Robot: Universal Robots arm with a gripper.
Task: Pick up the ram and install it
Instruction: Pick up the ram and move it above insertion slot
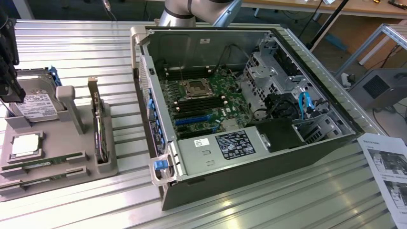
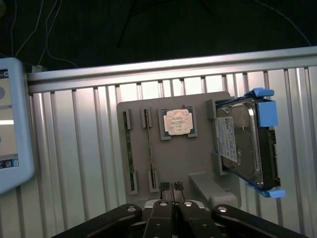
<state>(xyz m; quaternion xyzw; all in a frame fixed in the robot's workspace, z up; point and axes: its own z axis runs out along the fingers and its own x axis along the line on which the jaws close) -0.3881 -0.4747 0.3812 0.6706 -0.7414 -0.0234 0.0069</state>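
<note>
Clenched, empty tool (image 2: pixel 172 189) over grey tray (image 2: pixel 198 158), ram (image 2: pixel 130 148) near processor (image 2: pixel 177 122) and hard drive (image 2: pixel 242 144).

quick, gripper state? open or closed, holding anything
gripper: closed, holding nothing; the ram lies in the tray.

Lit brightly from overhead in the exterior view. Streaked with white glare along the ribbed table (image 1: pixel 273 205), strongest toward the near edge. Dimmer inside the case (image 1: pixel 190 45), shaded under its far wall and around the drive cage. Washed out on the paper (image 1: pixel 388 162) at the exterior view's right. Evenly bright in the wrist view across table and tray (image 2: pixel 198 158), near black beyond the rail. Silhouetted, almost featureless, at the gripper (image 2: pixel 171 187). Pale sheen on the hard drive (image 2: pixel 242 144).
</note>
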